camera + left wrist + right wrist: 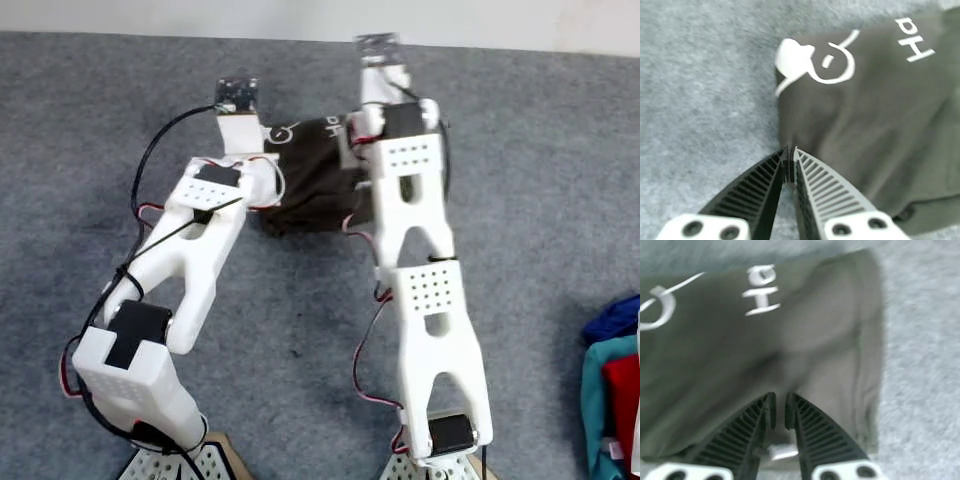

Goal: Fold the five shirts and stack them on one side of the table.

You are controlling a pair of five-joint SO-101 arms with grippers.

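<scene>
Two of my grippers are working one dark shirt [310, 190], which is lying at the far middle of the grey table [530, 150]. My left gripper [790, 156] is pressing its fingers together on the shirt's edge near the white print [815, 65]. My right gripper [780, 407] is moving above the fabric with a thin, empty slit between its fingers. From above, my arms are hiding both sets of fingertips, while a blue, teal and red pile [612, 395] is sitting at my right.

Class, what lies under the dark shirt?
The grey table covering shows around the dark shirt, so it likely rests on that; anything directly beneath is hidden by fabric.
</scene>
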